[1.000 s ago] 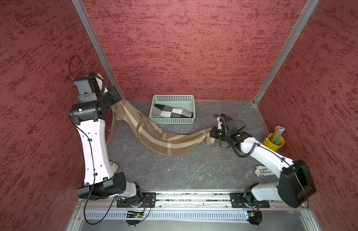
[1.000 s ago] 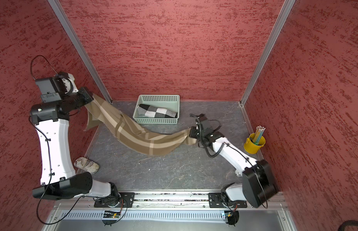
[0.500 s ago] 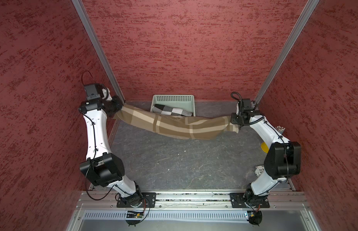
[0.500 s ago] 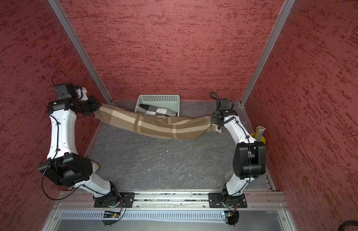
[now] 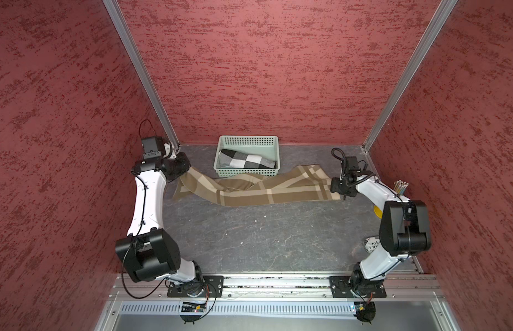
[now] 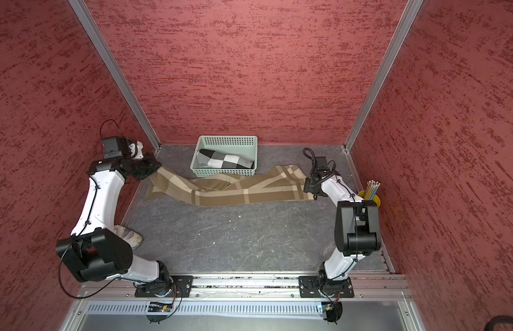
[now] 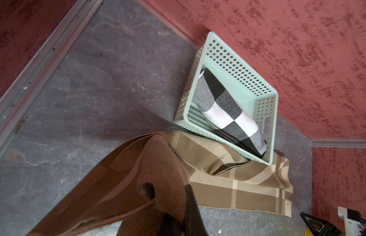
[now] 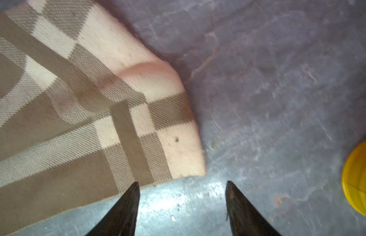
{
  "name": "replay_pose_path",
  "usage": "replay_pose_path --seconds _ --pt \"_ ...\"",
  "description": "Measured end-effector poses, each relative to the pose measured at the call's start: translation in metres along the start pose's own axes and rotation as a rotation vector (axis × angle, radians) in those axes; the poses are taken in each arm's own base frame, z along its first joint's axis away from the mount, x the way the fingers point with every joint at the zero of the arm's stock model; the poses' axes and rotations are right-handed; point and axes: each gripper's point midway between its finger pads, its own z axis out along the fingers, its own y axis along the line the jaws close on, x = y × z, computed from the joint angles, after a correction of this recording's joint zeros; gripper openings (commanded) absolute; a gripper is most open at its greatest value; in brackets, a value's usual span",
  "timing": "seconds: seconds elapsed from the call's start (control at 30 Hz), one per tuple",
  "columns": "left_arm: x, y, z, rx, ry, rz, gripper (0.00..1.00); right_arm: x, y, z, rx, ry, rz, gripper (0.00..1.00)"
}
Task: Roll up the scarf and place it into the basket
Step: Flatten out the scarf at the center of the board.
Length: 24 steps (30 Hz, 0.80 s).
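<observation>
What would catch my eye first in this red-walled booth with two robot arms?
A long brown plaid scarf sprawls across the grey table, in front of a mint-green basket at the back wall. The left tool pinches one end, raised off the surface, while the right tool gapes open beside the other end. Inside the basket lies a black-and-white checked roll.

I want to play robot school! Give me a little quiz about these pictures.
1. True or false: the right gripper is holding the brown scarf.
2. What lies in the basket? A) a toy car B) a black-and-white checked cloth C) nothing
3. Fill in: the left gripper is ____ on one end of the scarf.

Key: 1 false, its jaws stand open over the table; 2 B; 3 shut.
</observation>
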Motion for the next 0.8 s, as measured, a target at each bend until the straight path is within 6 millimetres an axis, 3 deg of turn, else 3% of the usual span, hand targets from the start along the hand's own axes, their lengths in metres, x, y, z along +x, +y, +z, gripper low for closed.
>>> replay_pose_path --seconds 0.17,0.37,0.43,0.5,0.53,0.57,0.7,0.8 --pt "-0.002 -0.001 -0.005 -0.002 -0.016 -0.001 0.00 0.014 -0.017 0.022 0.010 0.028 0.064 0.67" --pt "-0.003 0.000 -0.005 -0.005 -0.017 -0.003 0.00 0.010 -0.006 0.047 -0.070 0.032 0.091 0.63" --pt "-0.003 0.001 -0.005 -0.006 -0.018 -0.004 0.00 0.009 0.001 0.055 -0.105 0.038 0.096 0.49" --pt "-0.003 0.002 -0.004 -0.008 -0.017 -0.007 0.00 0.006 0.006 0.057 -0.132 0.029 0.102 0.22" --pt "-0.004 0.004 -0.004 -0.011 -0.016 -0.010 0.00 0.006 0.009 0.057 -0.145 0.030 0.105 0.04" --pt "-0.005 0.005 -0.003 -0.015 -0.013 -0.015 0.00 0.006 0.010 0.057 -0.153 0.031 0.111 0.00" --pt "-0.021 0.017 -0.006 -0.037 -0.021 -0.045 0.00 0.004 0.008 0.043 -0.156 0.025 0.125 0.00" --pt "-0.046 0.030 -0.021 -0.053 -0.060 -0.074 0.00 -0.024 0.001 0.003 -0.146 -0.047 0.138 0.00"
